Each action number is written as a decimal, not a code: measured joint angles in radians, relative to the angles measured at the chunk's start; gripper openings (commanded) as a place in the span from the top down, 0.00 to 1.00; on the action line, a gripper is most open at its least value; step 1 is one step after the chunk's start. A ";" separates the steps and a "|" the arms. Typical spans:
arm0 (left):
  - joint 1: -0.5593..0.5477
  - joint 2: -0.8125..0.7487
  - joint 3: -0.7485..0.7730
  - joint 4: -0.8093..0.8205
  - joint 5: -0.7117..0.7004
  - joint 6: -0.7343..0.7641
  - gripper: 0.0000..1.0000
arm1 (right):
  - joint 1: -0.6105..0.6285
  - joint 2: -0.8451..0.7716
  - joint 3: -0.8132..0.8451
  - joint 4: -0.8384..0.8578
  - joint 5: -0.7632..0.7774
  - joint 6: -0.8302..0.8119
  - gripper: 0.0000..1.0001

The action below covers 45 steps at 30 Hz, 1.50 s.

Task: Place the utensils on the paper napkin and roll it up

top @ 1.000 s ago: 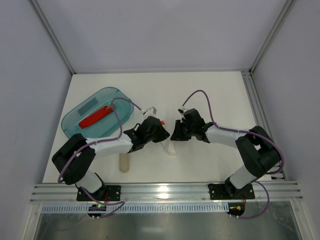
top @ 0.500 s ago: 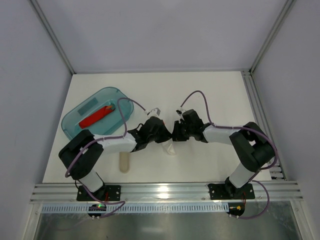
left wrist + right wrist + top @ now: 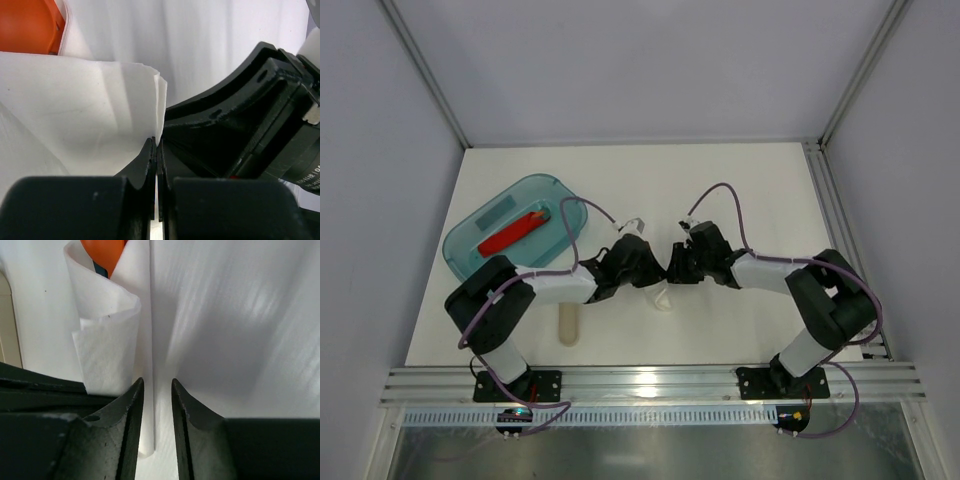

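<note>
The paper napkin (image 3: 662, 297) lies as a loose white roll on the table between my two grippers. In the right wrist view the napkin (image 3: 107, 340) curls round an orange utensil (image 3: 102, 249) at its far end. The napkin's rolled white edge (image 3: 146, 435) lies by the left finger of my right gripper (image 3: 157, 382), whose jaws stand a little apart and do not pinch it. My left gripper (image 3: 156, 142) is shut on the folded edge of the napkin (image 3: 75, 110), with the orange utensil (image 3: 27, 25) beyond. From above, the left gripper (image 3: 650, 272) and right gripper (image 3: 672, 270) nearly touch.
A teal plastic tray (image 3: 470, 250) sits at the back left and holds a red piece (image 3: 510, 232). A beige stick-like utensil (image 3: 568, 325) lies near the front edge, left of the napkin. A metal rail runs along the table's right side.
My left gripper has moved right, up against the right gripper over the napkin. The right gripper has barely shifted.
</note>
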 measured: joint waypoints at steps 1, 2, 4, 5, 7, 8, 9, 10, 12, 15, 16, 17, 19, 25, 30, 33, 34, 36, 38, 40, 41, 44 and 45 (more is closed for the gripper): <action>0.000 0.000 0.002 -0.001 0.000 0.000 0.99 | -0.002 -0.016 -0.010 -0.005 0.012 0.000 0.66; 0.000 0.003 0.007 -0.002 0.000 0.001 0.99 | -0.002 -0.034 -0.020 -0.014 0.023 0.001 0.64; 0.000 0.012 0.018 -0.001 0.003 0.002 0.98 | -0.002 -0.067 -0.041 -0.035 0.039 0.004 0.63; 0.000 0.016 0.023 -0.002 0.006 0.003 0.98 | -0.002 -0.084 -0.051 -0.046 0.047 0.007 0.62; 0.000 0.025 0.032 -0.003 0.006 0.006 0.98 | -0.002 -0.117 -0.071 -0.063 0.056 0.017 0.57; 0.000 0.029 0.037 -0.002 0.006 0.008 0.98 | 0.000 -0.140 -0.083 -0.067 0.056 0.024 0.54; 0.000 0.034 0.043 -0.003 0.006 0.009 0.98 | 0.002 -0.159 -0.093 -0.069 0.055 0.029 0.53; 0.000 0.037 0.047 -0.002 0.006 0.009 0.98 | 0.002 -0.186 -0.105 -0.071 0.056 0.035 0.52; 0.000 0.043 0.051 -0.001 0.006 0.009 0.97 | 0.003 -0.235 -0.125 -0.079 0.056 0.046 0.51; 0.000 0.052 0.056 -0.002 0.006 0.009 0.96 | 0.003 -0.304 -0.142 -0.089 0.056 0.061 0.51; 0.000 0.055 0.057 -0.002 0.006 0.009 0.96 | 0.003 -0.325 -0.146 -0.090 0.056 0.066 0.51; 0.000 0.060 0.059 -0.001 0.006 0.008 0.96 | 0.003 -0.345 -0.151 -0.090 0.056 0.069 0.51; 0.000 0.067 0.060 -0.002 0.007 0.008 0.96 | 0.003 -0.372 -0.158 -0.090 0.054 0.075 0.51; 0.000 0.085 0.069 -0.003 0.011 0.007 0.96 | 0.003 -0.417 -0.204 -0.047 0.000 0.094 0.45; 0.001 0.088 0.076 -0.001 0.017 -0.005 0.94 | 0.003 -0.401 -0.206 -0.012 -0.022 0.098 0.46; 0.002 0.092 0.076 -0.001 0.019 -0.010 0.94 | 0.003 -0.362 -0.206 0.019 -0.029 0.099 0.47; 0.002 0.094 0.076 -0.001 0.022 -0.010 0.94 | 0.003 -0.348 -0.206 0.024 -0.029 0.100 0.48; 0.001 0.097 0.076 -0.002 0.024 -0.010 0.94 | 0.004 -0.324 -0.206 0.027 -0.031 0.101 0.50; 0.002 0.099 0.076 -0.002 0.025 -0.011 0.94 | 0.005 -0.302 -0.205 0.031 -0.031 0.101 0.51; 0.002 0.100 0.077 -0.002 0.025 -0.011 0.94 | 0.007 -0.284 -0.205 0.033 -0.031 0.101 0.53; 0.002 0.101 0.078 -0.002 0.025 -0.011 0.94 | 0.008 -0.277 -0.205 0.035 -0.032 0.101 0.53; 0.002 0.101 0.082 -0.003 0.025 -0.011 0.94 | 0.013 -0.265 -0.208 0.064 -0.043 0.111 0.53; 0.002 0.101 0.083 -0.003 0.025 -0.011 0.94 | 0.015 -0.265 -0.212 0.080 -0.047 0.117 0.54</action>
